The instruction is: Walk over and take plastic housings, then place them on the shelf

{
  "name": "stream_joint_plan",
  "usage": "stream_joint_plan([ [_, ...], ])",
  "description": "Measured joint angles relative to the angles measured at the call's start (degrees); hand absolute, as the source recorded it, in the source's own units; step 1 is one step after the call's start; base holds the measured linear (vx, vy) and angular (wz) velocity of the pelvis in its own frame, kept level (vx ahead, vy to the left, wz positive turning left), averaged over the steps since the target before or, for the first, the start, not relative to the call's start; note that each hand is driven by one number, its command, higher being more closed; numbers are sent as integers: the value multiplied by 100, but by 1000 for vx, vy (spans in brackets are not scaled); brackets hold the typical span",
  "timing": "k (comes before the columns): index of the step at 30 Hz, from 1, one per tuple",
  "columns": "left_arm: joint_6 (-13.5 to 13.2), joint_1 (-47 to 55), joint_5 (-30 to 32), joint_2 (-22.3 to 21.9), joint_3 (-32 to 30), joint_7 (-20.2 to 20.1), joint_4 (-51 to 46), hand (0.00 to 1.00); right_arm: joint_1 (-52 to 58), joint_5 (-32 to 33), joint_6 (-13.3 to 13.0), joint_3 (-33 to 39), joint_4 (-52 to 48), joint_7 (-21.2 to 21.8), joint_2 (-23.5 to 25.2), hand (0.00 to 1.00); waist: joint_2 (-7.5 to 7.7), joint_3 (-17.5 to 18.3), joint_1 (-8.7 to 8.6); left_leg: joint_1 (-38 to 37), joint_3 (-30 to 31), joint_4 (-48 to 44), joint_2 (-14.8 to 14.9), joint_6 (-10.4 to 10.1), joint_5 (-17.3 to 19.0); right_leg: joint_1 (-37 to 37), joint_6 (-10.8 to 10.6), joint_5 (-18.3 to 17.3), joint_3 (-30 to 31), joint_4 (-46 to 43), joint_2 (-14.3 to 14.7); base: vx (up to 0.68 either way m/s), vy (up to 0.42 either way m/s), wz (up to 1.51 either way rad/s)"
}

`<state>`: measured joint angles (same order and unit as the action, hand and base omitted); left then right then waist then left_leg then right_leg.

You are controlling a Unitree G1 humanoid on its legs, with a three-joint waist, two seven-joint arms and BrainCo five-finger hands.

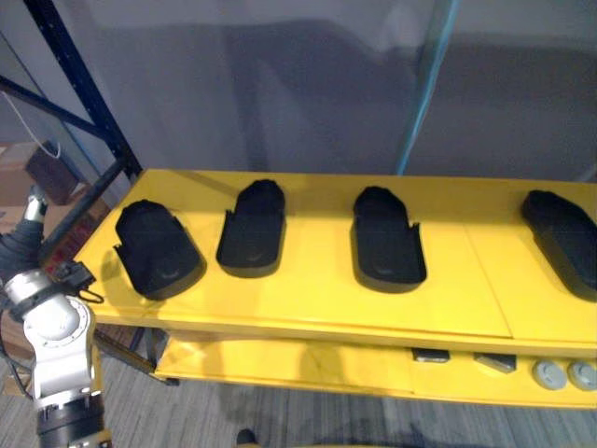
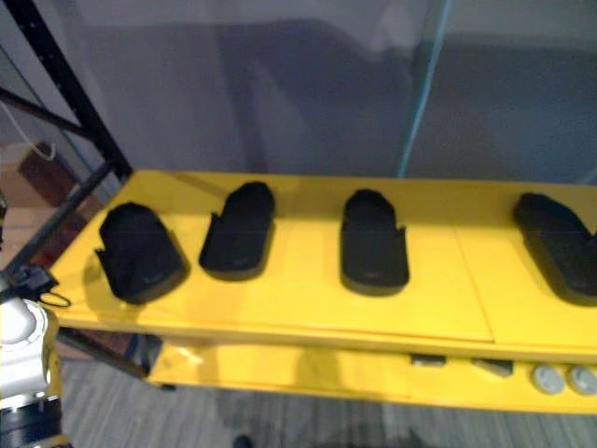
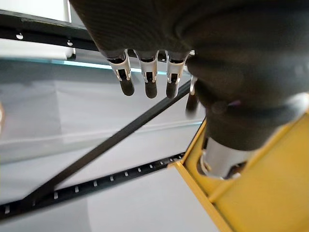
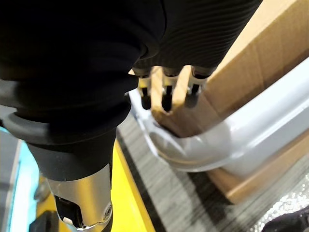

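Several black plastic housings lie in a row on the yellow shelf top [image 1: 308,303]: one at the left end [image 1: 157,250], a second [image 1: 252,229] beside it, a third [image 1: 387,241] in the middle and one at the right edge [image 1: 564,241]. My left hand [image 3: 149,79] is raised high near the shelf's left end, fingers relaxed and holding nothing; in the left eye view my left hand [image 1: 20,245] sits at the left edge. My right hand [image 4: 166,94] is open and empty too, low beside the shelf's yellow edge.
A dark blue rack upright [image 1: 89,103] with diagonal braces stands at the left. A teal post [image 1: 429,84] rises behind the shelf. Small grey parts [image 1: 550,375] lie on the lower yellow level. A cardboard box [image 4: 251,72] and a pale curved bar [image 4: 217,145] are near my right hand.
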<state>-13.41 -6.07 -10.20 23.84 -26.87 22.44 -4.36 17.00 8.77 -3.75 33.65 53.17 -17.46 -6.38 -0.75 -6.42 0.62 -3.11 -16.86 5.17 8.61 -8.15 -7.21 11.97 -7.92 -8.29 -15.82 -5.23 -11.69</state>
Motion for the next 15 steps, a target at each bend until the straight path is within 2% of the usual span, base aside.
stream_joint_plan([
  [3, 31, 39, -480, -66, 1, -375, 2, 0, -61, 1, 1, -1, 28, 0, 4, 0, -9, -1, -2, 71, 63, 0, 23, 14, -75, -39, -1, 1, -30, 1, 41, -108, 16, 11],
  [6, 283, 44, -841, -68, 37, -644, 87, 0, -115, 1, 1, -5, 44, 1, 8, 0, -27, 16, 0, 131, 79, 0, 33, 26, -142, -102, -2, 5, -41, 16, 48, -68, 19, 3],
  [11, 632, 39, -1148, -167, 124, -798, 589, 0, -207, 2, 4, -3, 152, 1, 6, 0, -14, 35, -7, 139, 77, 0, 35, 60, -178, -114, -8, 41, -39, 15, 48, -25, 11, 0],
  [13, 797, 36, -1242, -235, 252, -805, 920, 0, -202, 4, 7, 1, 201, 1, 16, 0, 4, 160, -8, 258, 83, 0, 37, 50, -234, -225, -25, 80, -36, 17, 56, 0, 0, 0],
  [15, 864, 10, -1243, -235, 360, -878, 1224, 0, -220, 16, 21, 4, 209, 1, 23, 0, 20, 179, -7, 244, 86, -1, 30, 67, -215, -174, -6, 98, -79, 99, 52, 8, 2, 2],
])
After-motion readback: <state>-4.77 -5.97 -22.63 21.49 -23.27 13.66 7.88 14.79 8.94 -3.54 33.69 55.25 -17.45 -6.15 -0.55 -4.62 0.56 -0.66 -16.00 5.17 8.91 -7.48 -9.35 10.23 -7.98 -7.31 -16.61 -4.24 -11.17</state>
